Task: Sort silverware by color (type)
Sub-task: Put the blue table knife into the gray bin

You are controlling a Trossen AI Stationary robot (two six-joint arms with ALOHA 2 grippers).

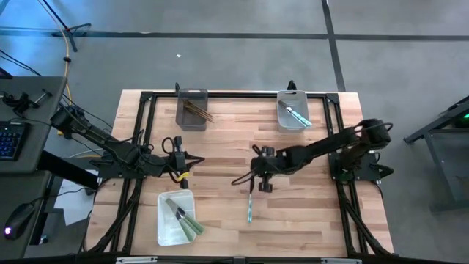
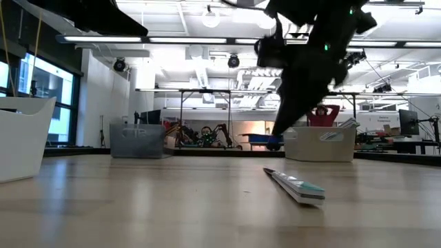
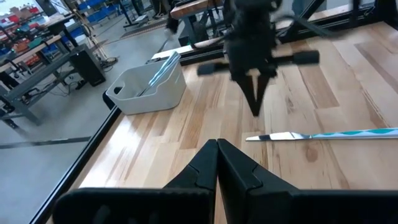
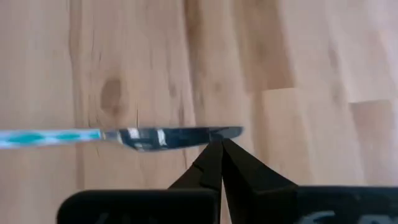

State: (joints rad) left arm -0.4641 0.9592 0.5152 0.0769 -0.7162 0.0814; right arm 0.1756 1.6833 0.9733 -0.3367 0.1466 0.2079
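Right claw (image 4: 219, 144), clenched and empty, hovers just above the blade tip of 1 teal-handled knife (image 1: 249, 208) lying at the counter's (image 1: 234, 132) 6 o'clock, likely lining up a grasp. Left claw (image 3: 217, 144), clenched, waits at 9 o'clock.

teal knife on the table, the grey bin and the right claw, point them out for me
teal knife (image 1: 249, 211), high view, on its patterned handle.
grey bin (image 1: 192, 111), high view, on its wall beside the brown sticks.
right claw (image 4: 217, 151), right wrist view, at the closed fingertips over the knife's blade tip.
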